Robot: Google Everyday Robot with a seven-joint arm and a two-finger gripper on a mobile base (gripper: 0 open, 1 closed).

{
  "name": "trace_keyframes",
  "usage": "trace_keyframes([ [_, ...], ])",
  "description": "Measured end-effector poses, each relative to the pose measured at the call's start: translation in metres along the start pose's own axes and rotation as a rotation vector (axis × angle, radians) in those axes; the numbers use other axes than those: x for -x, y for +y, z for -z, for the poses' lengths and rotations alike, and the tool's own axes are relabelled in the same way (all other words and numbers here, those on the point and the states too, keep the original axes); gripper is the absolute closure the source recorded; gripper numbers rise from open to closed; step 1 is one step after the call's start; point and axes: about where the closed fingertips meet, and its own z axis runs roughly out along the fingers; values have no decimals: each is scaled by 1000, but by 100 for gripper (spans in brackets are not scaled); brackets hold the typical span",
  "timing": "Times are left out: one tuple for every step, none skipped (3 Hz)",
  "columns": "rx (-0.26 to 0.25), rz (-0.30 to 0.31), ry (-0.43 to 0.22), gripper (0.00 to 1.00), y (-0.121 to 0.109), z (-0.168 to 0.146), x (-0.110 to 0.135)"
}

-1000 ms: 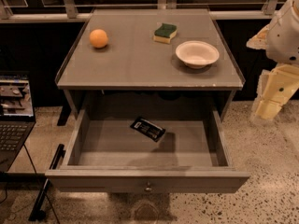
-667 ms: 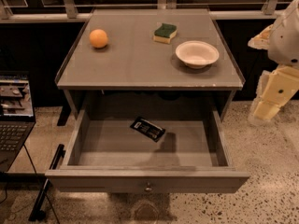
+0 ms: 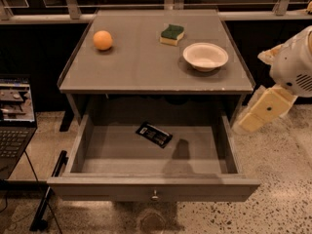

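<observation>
My gripper (image 3: 249, 121), cream-coloured on a white arm (image 3: 295, 65), hangs at the right of the grey cabinet, just outside the open drawer's right wall and apart from everything. It holds nothing that I can see. The drawer (image 3: 153, 186) is pulled out, and a black flat packet (image 3: 154, 134) lies near its middle back. On the cabinet top (image 3: 141, 67) sit an orange (image 3: 103, 40) at the left, a green-and-yellow sponge (image 3: 172, 34) at the back, and a white bowl (image 3: 205, 56) at the right.
A laptop (image 3: 14, 121) stands open at the left on the floor side, with a cable and a black bar (image 3: 48, 191) beside the drawer's left corner. A railing and dark glass run behind the cabinet. Speckled floor lies to the right.
The arm and gripper have edged slightly left and down, closer to the cabinet's right side. The objects and the drawer have not moved.
</observation>
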Motion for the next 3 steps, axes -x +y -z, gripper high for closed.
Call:
trace_keyframes([
  [-23, -33, -54, 0, -3, -30, 0],
  [-41, -33, -65, 0, -7, -31, 2],
  [-62, -37, -51, 0, -6, -29, 0],
])
